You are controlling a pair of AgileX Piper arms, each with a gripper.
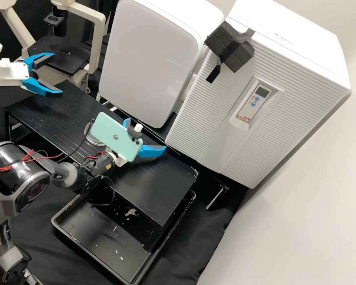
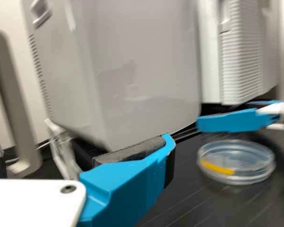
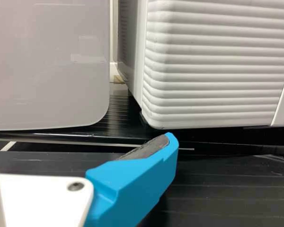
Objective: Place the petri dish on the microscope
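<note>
The black tray point(image 1: 101, 235) lies on the near side of the petri dish point(image 2: 248, 161), which rests on a black platform point(image 1: 158, 186) and carries a yellow strip at its edge. Near the petri dish hangs the right gripper point(image 1: 146, 135), fingers spread; well apart from it, the left gripper point(image 1: 57, 73) has its fingers parted, with the microscope point(image 1: 98, 43) on the dish's far side.

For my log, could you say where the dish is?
In the high view, the dish lies on the black stand, partly behind the phone's left end.
</note>
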